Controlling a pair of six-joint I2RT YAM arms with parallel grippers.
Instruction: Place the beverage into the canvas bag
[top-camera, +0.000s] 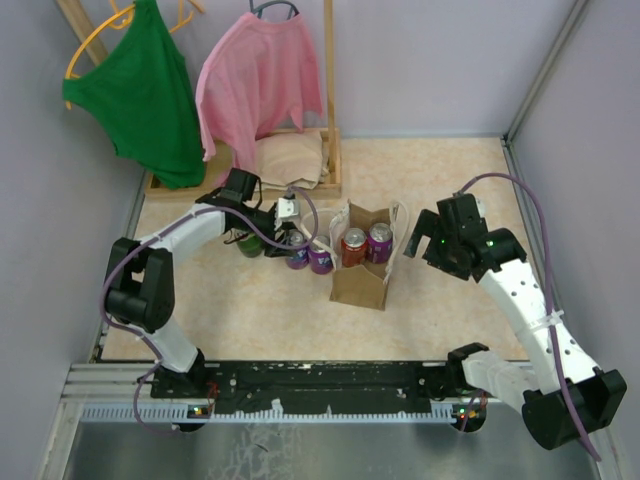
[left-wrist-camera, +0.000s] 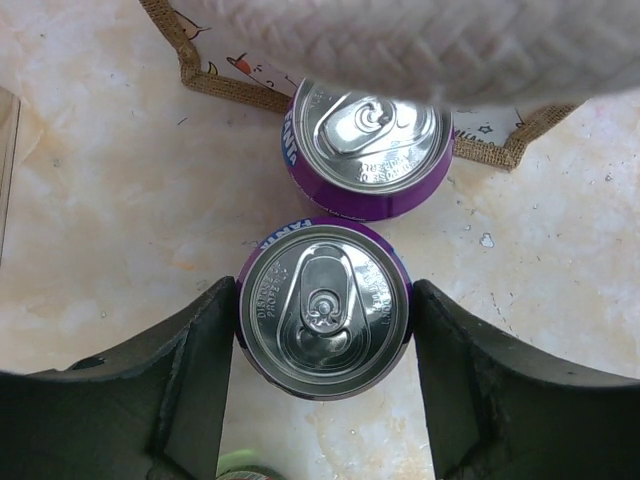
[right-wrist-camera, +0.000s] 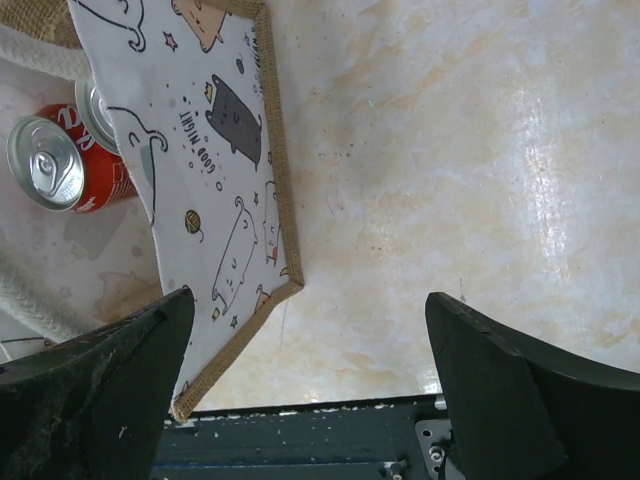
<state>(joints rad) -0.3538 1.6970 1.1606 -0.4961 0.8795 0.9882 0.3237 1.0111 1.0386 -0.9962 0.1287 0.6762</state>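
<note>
The tan canvas bag (top-camera: 360, 280) stands upright mid-table, holding a red can (top-camera: 353, 245) and a purple can (top-camera: 380, 240). Two more purple cans stand just left of it. My left gripper (top-camera: 291, 238) is over the nearer purple can (left-wrist-camera: 323, 315), its fingers (left-wrist-camera: 200, 350) pressed against both sides; the can stands on the table. The other purple can (left-wrist-camera: 375, 150) sits against the bag's rim (left-wrist-camera: 225, 88). My right gripper (top-camera: 418, 243) is open and empty right of the bag (right-wrist-camera: 200, 150), whose cat-print outside and red can (right-wrist-camera: 55, 165) show in the right wrist view.
A green can (top-camera: 249, 243) stands behind my left gripper. A wooden rack at the back holds a green shirt (top-camera: 145, 90), a pink shirt (top-camera: 260, 80) and a folded beige cloth pile (top-camera: 290, 158). Walls close in left and right.
</note>
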